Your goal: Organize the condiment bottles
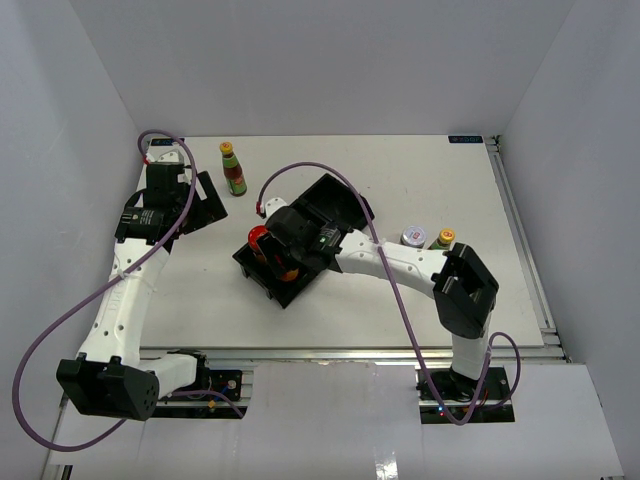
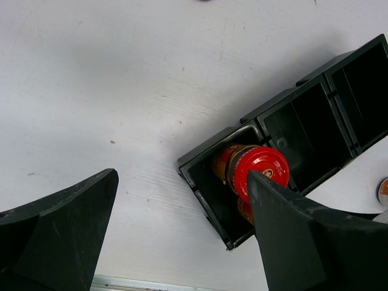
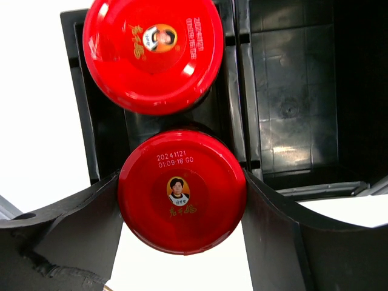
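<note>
Right jaws clamp jar (image 3: 182,194) over tray (image 3: 291,109) end cell, beside second jar (image 3: 153,54). Lower straight, clear tray wall, release once seated. Left jaws spread, empty, off tray.

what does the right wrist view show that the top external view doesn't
Only the right wrist view: the right gripper closed on one red-lidded jar, fingers against both sides of its lid, plus the printed date and portrait there and on a second red lid beyond it. Only the top external view: a slim bottle far left, a white-lidded jar and another slim bottle together on the right, and the open left gripper. Both: the black tray with red at one end.
</note>
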`<state>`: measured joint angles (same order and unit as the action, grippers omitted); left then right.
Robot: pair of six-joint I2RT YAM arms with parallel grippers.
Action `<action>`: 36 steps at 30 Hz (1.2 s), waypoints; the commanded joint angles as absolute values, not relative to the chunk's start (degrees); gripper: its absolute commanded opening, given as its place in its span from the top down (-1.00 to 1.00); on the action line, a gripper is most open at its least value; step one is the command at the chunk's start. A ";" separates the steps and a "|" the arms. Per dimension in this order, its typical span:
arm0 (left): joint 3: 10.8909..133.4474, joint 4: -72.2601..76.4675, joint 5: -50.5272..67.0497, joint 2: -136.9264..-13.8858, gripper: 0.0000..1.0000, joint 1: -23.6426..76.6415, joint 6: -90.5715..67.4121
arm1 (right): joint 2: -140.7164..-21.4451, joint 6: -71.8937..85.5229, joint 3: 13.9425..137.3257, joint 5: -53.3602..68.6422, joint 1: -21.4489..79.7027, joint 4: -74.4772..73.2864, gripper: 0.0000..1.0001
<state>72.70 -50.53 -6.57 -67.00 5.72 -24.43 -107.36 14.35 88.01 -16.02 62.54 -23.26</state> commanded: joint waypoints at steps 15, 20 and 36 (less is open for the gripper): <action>73.84 -49.47 -5.25 -65.85 -0.96 5.36 -23.66 | -100.57 12.94 88.72 -24.01 62.84 -20.67 -0.92; 74.46 -49.89 -4.36 -65.41 -0.96 5.36 -23.54 | -92.59 12.97 87.31 -29.30 62.79 -26.14 -0.89; 72.47 -49.25 -0.09 -64.04 -0.96 5.36 -19.74 | -65.24 23.83 72.87 -40.45 36.94 -41.96 -0.95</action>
<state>71.99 -49.41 -1.23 -65.23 5.72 -21.21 -71.03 20.10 79.97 -39.80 45.58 -40.16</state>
